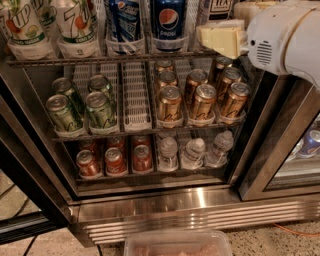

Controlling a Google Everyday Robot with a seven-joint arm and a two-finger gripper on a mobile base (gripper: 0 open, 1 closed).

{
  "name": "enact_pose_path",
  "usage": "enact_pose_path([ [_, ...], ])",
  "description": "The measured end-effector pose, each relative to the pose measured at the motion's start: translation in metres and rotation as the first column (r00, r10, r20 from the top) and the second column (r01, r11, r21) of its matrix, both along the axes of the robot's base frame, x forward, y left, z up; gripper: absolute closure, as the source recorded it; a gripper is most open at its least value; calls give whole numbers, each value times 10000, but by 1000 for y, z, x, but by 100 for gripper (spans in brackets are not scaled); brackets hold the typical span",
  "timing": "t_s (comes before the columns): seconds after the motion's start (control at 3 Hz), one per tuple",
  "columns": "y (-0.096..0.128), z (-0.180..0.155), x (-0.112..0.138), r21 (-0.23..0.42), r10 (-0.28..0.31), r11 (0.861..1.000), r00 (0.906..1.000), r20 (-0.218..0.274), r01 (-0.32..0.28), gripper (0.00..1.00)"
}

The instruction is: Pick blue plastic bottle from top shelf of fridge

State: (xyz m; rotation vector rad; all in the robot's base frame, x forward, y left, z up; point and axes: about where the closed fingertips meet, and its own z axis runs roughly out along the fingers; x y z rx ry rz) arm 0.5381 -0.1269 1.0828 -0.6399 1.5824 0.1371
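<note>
The fridge (175, 215) stands open before me, with its ribbed steel base panel low down. The top shelf (100, 58) is a grey wire rack across the top of the view. Only the pale label with dark lettering of the blue plastic bottle (218, 6) shows, at the top edge and right of the Pepsi bottles; its cap and drink are cut off. My gripper (216, 38), cream-coloured on a white arm coming in from the upper right, is at top-shelf height. It sits just below and in front of that bottle's label and hides its lower part.
Two Pepsi bottles (167, 20) and two 7UP bottles (75, 22) stand left of the gripper. Lower racks hold green cans (100, 107), gold cans (200, 100), red cans (114, 160) and small water bottles (192, 152). A dark door frame (270, 150) is at the right. A clear tub (177, 245) is at the bottom.
</note>
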Motion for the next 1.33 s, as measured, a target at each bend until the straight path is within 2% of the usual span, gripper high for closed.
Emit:
enact_pose_path([
  [0.33,2,2,3,44,-92,9999,9999,139,91,39],
  [0.67,3,5,9,58,-259,9997,9991,328,257,37],
  [1.33,-1,2,19,147,-693,9975,9964,490,686,42],
])
